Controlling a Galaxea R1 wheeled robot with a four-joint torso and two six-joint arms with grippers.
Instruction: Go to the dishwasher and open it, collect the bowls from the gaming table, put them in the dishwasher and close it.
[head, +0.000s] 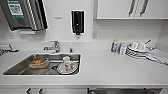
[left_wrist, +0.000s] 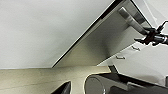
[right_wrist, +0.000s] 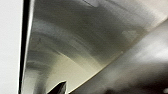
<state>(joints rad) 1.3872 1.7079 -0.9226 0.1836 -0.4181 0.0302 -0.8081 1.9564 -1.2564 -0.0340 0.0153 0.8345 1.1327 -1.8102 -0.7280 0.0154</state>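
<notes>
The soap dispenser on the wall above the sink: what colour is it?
Black; the soap dispenser shows best in the head view.

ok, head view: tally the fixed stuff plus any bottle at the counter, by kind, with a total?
sink: 1
tap: 1
wall dispensers: 2, the paper towel dispenser and the black soap dispenser
bottle: 1
Total: 5
</notes>
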